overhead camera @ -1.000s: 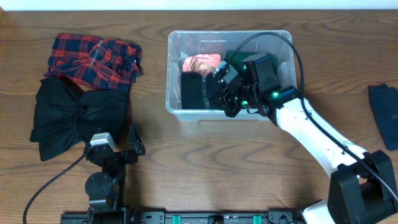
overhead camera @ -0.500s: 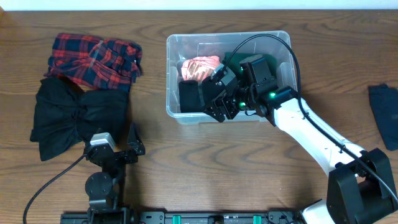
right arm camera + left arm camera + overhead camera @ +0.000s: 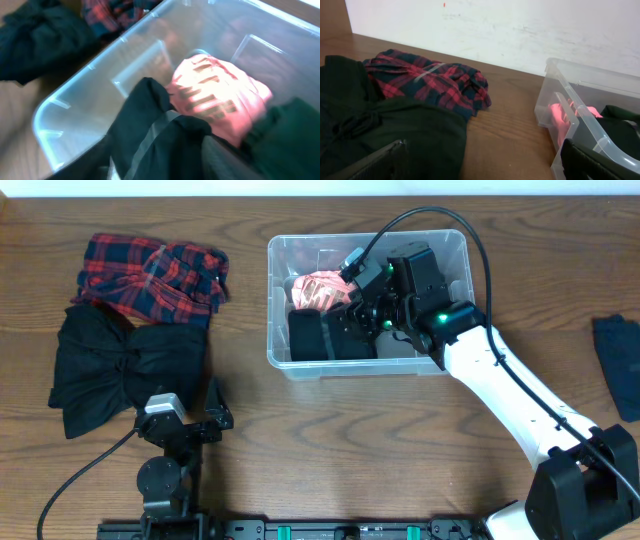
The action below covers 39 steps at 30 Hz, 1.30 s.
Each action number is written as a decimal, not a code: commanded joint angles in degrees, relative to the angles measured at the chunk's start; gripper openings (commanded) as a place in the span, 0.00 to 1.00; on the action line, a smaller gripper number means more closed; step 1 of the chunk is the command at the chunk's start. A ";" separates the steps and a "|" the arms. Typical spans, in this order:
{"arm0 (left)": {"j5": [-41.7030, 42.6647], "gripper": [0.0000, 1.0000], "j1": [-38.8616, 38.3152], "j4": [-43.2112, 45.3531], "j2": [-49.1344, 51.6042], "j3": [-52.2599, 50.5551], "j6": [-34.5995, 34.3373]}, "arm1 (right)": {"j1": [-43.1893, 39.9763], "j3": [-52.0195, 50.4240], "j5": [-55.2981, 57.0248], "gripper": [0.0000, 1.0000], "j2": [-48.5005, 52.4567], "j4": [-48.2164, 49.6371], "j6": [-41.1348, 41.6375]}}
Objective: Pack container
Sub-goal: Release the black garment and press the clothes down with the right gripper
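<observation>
One straight lift would clear the right claw [image 3: 350,318], grip unreadable, off the clothes [image 3: 312,332] inside the container [image 3: 279,275]; left claw [image 3: 195,418] rests spread.

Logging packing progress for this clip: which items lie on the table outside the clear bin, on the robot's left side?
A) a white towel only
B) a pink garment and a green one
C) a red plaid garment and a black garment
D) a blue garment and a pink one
C: the red plaid garment and the black garment lie on the table left of the container, while the pink garment is inside it.
</observation>
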 commanded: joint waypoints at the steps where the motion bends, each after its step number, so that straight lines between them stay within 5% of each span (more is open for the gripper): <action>1: -0.24 0.98 0.09 -2.08 0.04 -0.94 1.01 | 0.52 0.94 5.20 0.41 1.84 -0.20 -1.36; 9: -0.24 0.98 0.09 -2.08 0.04 -0.94 1.01 | 0.66 0.94 5.29 0.02 8.44 -1.44 -0.79; 25: -0.24 0.98 0.09 -2.10 0.04 -0.94 1.01 | 0.94 1.05 5.57 0.05 12.02 -12.76 -0.42; 28: -0.24 0.98 0.09 -2.08 0.04 -0.94 1.01 | 0.44 3.15 5.53 0.19 10.82 -11.67 0.87; 33: -0.24 0.98 0.09 -2.08 0.04 -0.94 1.01 | -0.46 11.26 5.60 0.63 7.72 -14.34 1.29; 39: -0.24 0.98 0.09 -2.08 0.04 -0.94 1.01 | -4.61 21.57 5.81 0.99 4.28 -24.37 3.41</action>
